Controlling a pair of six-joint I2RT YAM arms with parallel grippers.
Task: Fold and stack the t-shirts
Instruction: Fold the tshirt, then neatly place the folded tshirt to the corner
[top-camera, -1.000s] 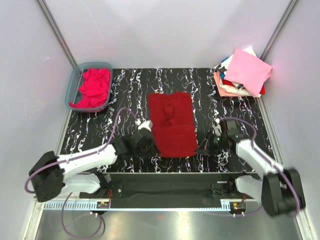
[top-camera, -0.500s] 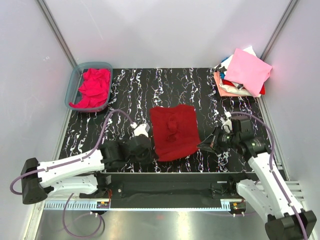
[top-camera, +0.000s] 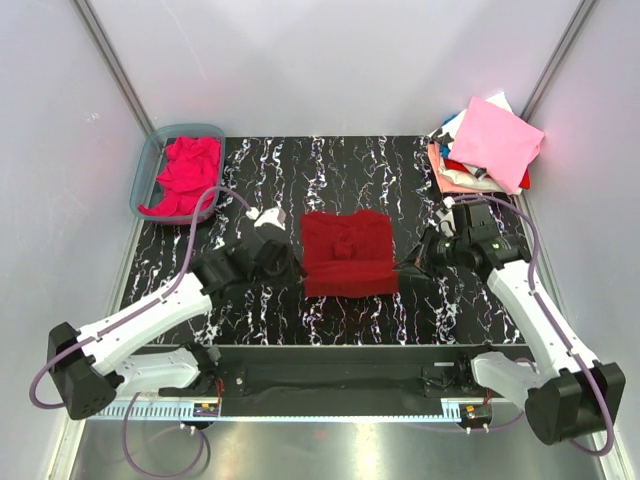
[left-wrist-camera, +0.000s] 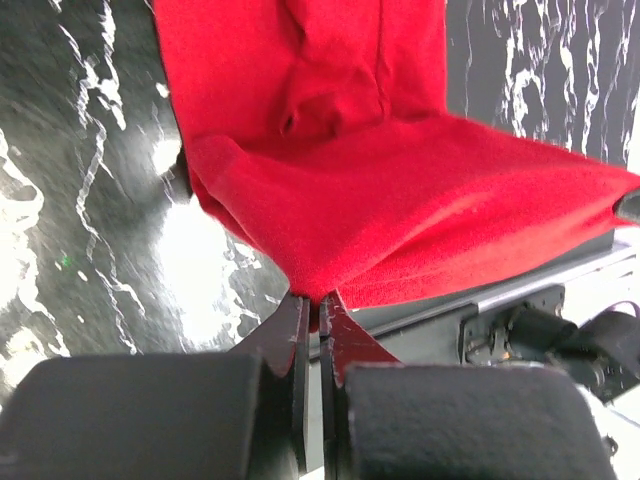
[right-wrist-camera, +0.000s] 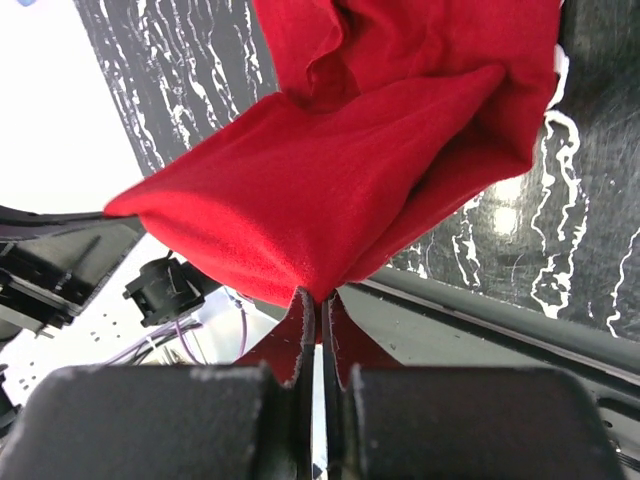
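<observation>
Both arms reach in low. The left claw (left-wrist-camera: 320, 305) and right claw (right-wrist-camera: 322, 300) each pinch the soft red shirt (top-camera: 346, 250).

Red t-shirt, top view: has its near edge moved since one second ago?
Yes. The near edge of the red t-shirt moved away from the front of the table.

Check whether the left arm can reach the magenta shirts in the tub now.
Probably not yet: the left gripper is shut on a corner of the crimson shirt. The open-topped tub sits nearby with nothing between, so after release the way looks free.
</observation>
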